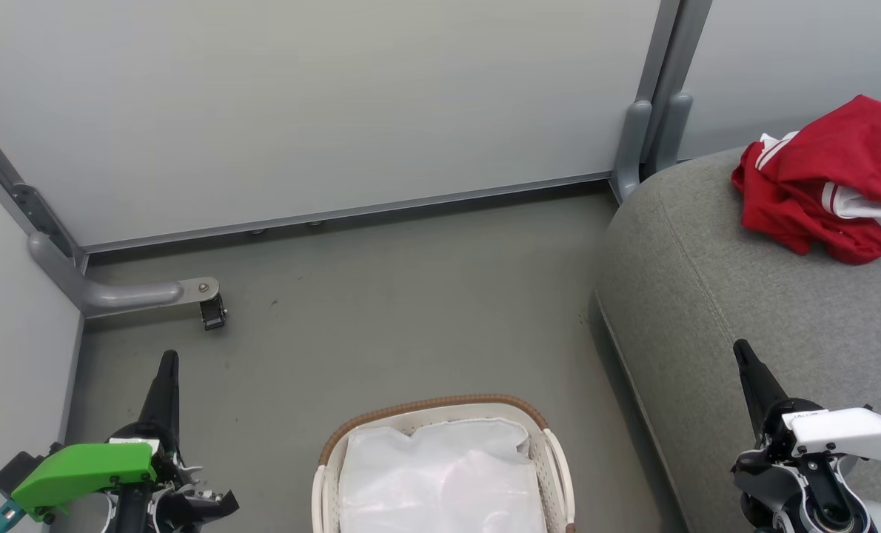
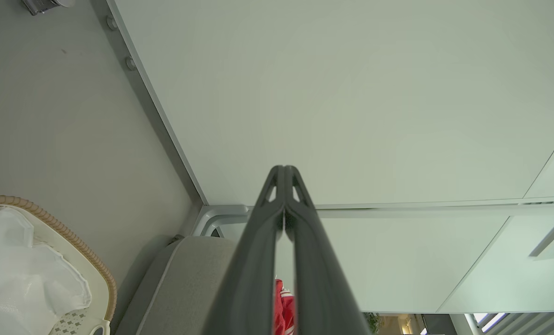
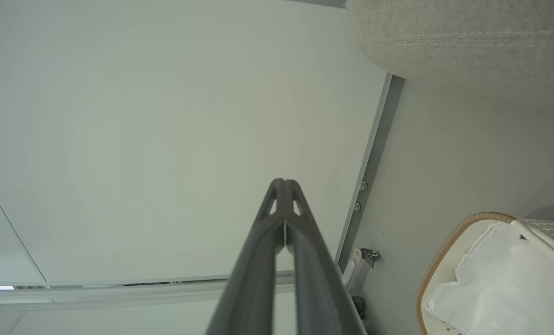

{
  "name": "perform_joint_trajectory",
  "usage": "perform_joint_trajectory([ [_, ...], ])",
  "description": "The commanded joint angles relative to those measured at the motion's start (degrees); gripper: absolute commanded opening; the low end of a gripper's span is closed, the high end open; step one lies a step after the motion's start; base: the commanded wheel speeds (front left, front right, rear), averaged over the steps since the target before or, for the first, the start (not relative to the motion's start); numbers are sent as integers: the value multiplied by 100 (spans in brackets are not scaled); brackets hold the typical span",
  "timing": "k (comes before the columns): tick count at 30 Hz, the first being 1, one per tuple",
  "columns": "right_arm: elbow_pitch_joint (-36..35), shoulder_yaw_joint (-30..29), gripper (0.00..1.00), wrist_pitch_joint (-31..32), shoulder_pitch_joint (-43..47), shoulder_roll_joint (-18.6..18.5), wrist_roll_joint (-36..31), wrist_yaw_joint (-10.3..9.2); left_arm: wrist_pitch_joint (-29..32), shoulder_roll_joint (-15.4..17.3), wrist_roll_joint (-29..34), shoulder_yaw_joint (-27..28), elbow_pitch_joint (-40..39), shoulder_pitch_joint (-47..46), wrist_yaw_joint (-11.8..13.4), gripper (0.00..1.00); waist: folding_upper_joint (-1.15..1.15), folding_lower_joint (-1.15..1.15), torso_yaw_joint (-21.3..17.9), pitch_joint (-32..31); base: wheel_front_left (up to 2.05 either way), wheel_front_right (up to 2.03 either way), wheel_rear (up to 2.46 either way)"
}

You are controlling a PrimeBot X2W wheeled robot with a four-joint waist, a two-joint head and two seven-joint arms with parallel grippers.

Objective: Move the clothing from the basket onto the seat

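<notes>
Nearest the robot, the oval white plastic laundry basket with a brown woven rim (image 1: 426,406) holds just a crumpled white liner sheet (image 1: 440,474). Left of the basket, the left gripper (image 1: 168,363) hangs with its dark fingers pressed together on nothing. Right of the basket, the right gripper (image 1: 744,352) is likewise closed and empty. Farther right, beyond the basket, the red sports clothing with white stripe trim (image 1: 833,170) lies heaped on the large grey fabric seat cushion (image 1: 692,296). I judge the transfer done; next calls only for checking beneath the liner.
</notes>
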Motion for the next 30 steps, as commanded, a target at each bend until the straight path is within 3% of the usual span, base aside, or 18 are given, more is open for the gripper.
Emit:
perform_joint_trajectory([
  [1, -28, -24, 0, 45, -73, -35, 120, -1, 26, 30, -109, 34, -29, -94, -33, 0, 0, 0, -9, 1, 0, 0, 0],
  [9, -34, -55, 0, 112, -82, -37, 407, -1, 117, 27, -351, 83, -42, -117, -41, 0, 0, 0, -54, 4, 0, 0, 0],
  [30, -32, -51, 0, 110, -79, -37, 386, -1, 115, 12, -315, 94, -35, -110, -41, 0, 0, 0, -54, 4, 0, 0, 0],
])
